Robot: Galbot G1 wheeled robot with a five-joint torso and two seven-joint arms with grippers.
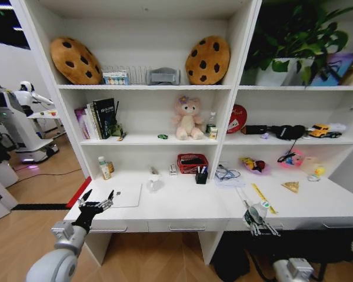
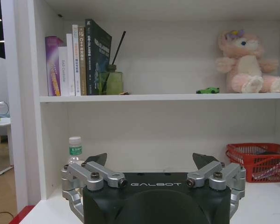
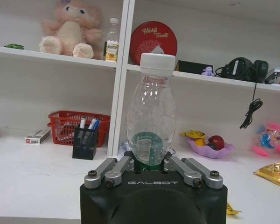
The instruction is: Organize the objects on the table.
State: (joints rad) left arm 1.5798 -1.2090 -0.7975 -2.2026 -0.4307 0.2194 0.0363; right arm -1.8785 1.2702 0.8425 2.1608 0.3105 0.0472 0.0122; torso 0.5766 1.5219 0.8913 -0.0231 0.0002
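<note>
From the head I see my right gripper [image 1: 257, 220] clamped on a clear bottle [image 1: 258, 211] at the table's [image 1: 182, 205] front edge, ruler [image 1: 263, 198] and laptop [image 1: 125, 195] still unsorted; left wrist shows my left gripper [image 2: 149, 161] spread and empty; right wrist confirms the bottle [image 3: 150, 123] held upright.

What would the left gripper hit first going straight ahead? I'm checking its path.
Probably the back wall under the shelf. The open left gripper has free desk ahead; the small bottle stands off to one side.
</note>
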